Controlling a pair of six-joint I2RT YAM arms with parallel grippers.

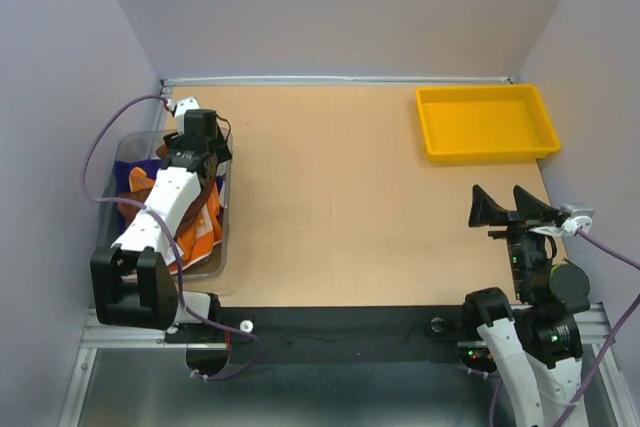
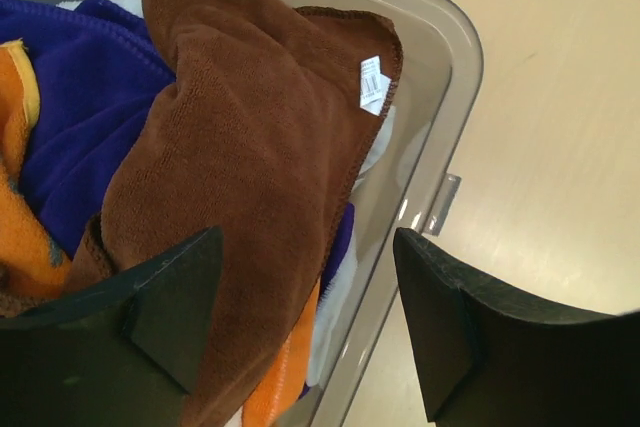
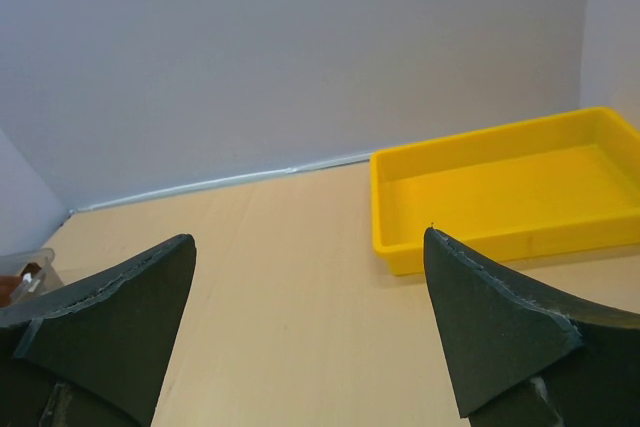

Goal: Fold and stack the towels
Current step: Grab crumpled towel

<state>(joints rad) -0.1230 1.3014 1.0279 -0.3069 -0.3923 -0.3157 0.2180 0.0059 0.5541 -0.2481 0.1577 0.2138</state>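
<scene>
My left tool (image 2: pixel 305 322) hangs directly over the clear plastic bin (image 2: pixel 452 77) at the left edge of the desk (image 1: pixel 330 197), and the dark brown terry towel (image 2: pixel 250 157) lies straight beneath it, draped over the top of the heap. From the left wrist view the brown cloth runs as a long fold from the bin's far side down between my two black fingers (image 2: pixel 175 297), so its long axis lies roughly across the line of the jaws. The jaws stand spread, one finger over the cloth and the other over the bin's wall and the desk beyond; nothing is pinched yet. I judge that a straight drop would put the outer finger on or outside the plastic rim, so the tool wants shifting inward over the pile first.

Under the brown towel sit the deep purple towel (image 2: pixel 85 117) and the orange towel (image 2: pixel 15 147), with some white and orange cloth showing lower down.

The left arm is plainly the nearer one. My right tool (image 3: pixel 310 332) hovers well apart on the right, spread wide and empty, facing the yellow plastic tray (image 3: pixel 500 197) in the far right corner.

The desk is bare light wood between bin and tray, which looks like good room for laying a towel flat. Pale walls close in the left, far and right sides.
</scene>
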